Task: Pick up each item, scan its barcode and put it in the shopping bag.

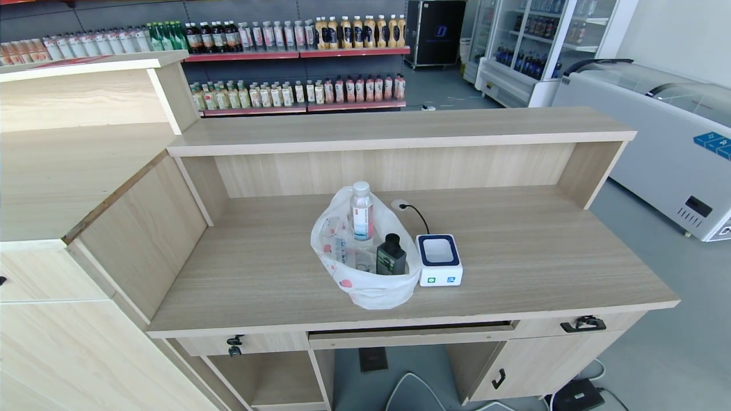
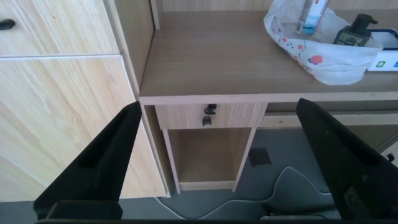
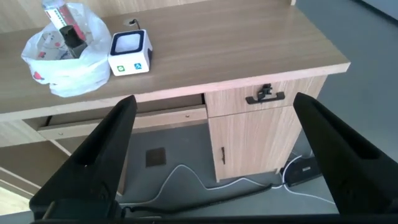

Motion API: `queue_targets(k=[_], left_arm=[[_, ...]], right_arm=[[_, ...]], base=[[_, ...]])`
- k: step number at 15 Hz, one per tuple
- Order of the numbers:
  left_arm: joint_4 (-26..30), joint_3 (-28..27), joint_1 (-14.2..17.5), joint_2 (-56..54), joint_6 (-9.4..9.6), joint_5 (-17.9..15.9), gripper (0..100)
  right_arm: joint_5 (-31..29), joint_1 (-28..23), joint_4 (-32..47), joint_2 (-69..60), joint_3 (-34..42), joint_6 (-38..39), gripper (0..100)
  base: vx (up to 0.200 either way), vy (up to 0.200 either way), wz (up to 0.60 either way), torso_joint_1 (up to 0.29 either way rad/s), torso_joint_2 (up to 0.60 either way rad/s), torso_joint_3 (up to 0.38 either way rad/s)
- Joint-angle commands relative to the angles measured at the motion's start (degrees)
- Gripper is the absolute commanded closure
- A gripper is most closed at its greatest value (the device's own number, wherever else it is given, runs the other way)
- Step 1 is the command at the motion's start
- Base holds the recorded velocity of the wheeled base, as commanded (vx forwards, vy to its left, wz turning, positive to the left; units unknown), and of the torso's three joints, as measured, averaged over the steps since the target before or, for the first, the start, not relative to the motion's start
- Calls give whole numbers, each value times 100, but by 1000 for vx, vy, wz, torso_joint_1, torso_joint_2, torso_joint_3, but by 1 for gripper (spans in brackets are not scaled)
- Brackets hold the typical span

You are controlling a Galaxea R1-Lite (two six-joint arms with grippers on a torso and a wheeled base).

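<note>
In the centre of the head view, a white shopping bag [image 1: 365,288] with red spots sits on the wooden counter [image 1: 542,257], its side touching a small white scanner [image 1: 438,260] to its right. Inside stand a tall clear bottle [image 1: 361,212] and a dark bottle [image 1: 391,255] with a black cap, both upright. My left gripper [image 2: 217,109] and right gripper [image 3: 214,99] hang in front of the counter, well apart from the bag, each spread wide and holding nothing. I judge the bagging done. The risk is the soft bag: a careless arm could snag its rim, toppling the tall bottle or shoving the scanner.
</note>
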Motion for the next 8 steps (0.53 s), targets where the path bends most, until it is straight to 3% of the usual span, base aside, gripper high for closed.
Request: queue_targets(k=[1, 8], left_arm=[[-2, 0, 1, 9, 0, 0, 0], [-2, 0, 1, 9, 0, 0, 0]], right_arm=[[-1, 0, -3, 13, 0, -5, 0], [-1, 0, -3, 13, 0, 3, 0]], base=[[0, 0, 0, 0, 0, 0], [0, 0, 0, 0, 0, 0]])
